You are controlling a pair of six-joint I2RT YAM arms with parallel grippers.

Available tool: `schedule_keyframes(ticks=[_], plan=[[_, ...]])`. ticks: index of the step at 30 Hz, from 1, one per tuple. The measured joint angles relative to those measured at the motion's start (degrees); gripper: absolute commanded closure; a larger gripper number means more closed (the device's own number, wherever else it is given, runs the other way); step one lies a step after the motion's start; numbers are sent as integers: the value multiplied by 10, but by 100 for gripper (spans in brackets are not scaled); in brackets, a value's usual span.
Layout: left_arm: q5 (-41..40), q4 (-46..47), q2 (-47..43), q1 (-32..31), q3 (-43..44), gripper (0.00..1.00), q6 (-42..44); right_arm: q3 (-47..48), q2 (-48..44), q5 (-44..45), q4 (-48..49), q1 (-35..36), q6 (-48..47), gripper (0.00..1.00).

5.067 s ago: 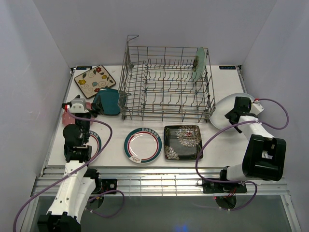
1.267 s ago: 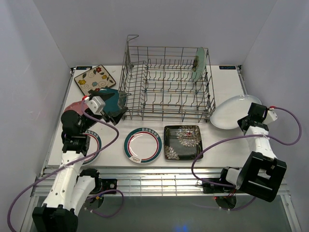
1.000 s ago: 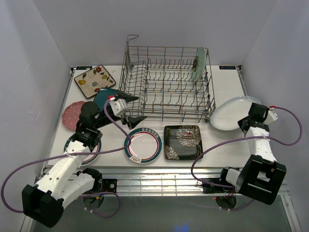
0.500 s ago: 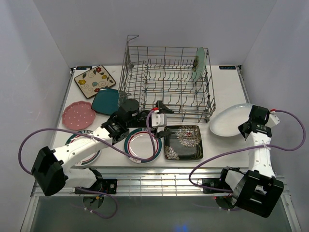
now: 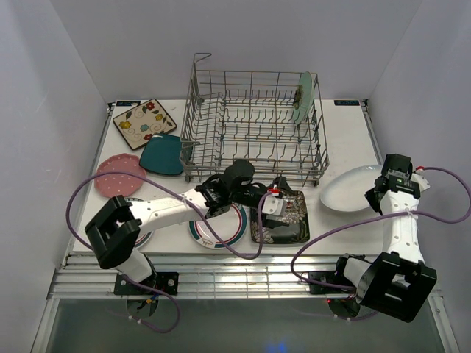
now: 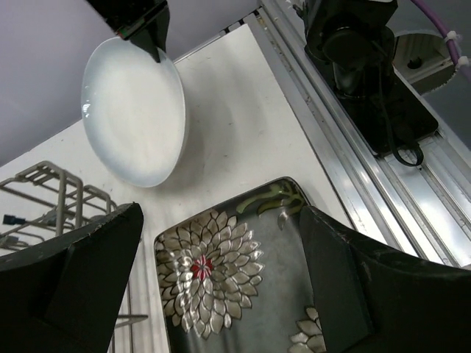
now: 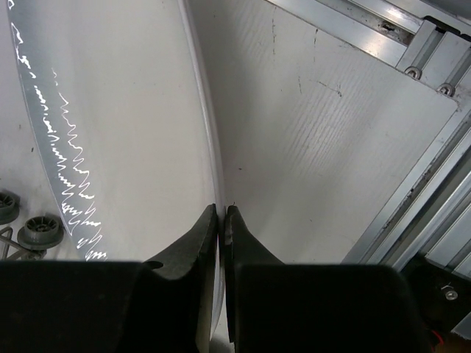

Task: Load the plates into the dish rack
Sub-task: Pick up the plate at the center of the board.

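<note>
The grey wire dish rack [image 5: 254, 125] stands at the back of the table, with a mint plate [image 5: 302, 97] upright at its right end. My left gripper [image 5: 283, 207] hangs open well above the black floral square plate [image 5: 285, 220]. In the left wrist view the gripper [image 6: 221, 220] has its fingers on either side of that plate [image 6: 221, 287], touching nothing. My right gripper [image 5: 383, 193] is shut on the rim of the plain white plate [image 5: 349, 190], which is tilted. The right wrist view shows the gripper [image 7: 221, 209] pinching the white plate's [image 7: 110, 110] edge.
A cream floral square plate [image 5: 144, 123], a teal square plate [image 5: 163, 154] and a pink dotted plate [image 5: 120, 175] lie at the left. A green-rimmed round plate [image 5: 221, 234] lies partly under my left arm. The metal rail [image 5: 243, 268] borders the near edge, and walls close in both sides.
My left arm has swung from the left side across the front of the rack to above the black floral plate. My right gripper has carried the white plate slightly nearer.
</note>
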Motion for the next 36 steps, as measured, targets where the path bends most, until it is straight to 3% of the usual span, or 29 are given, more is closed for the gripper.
schedule_keyframes(ticks=[10, 27, 36], plan=[[-14, 24, 137, -28, 95, 2, 19, 20, 14, 2, -39, 3, 12, 92], [-63, 33, 306, -88, 236, 2, 45, 34, -40, 16, -130, 3, 4, 92], [-103, 35, 364, -101, 289, 18, 52, 34, -48, 15, -143, 3, -1, 92]])
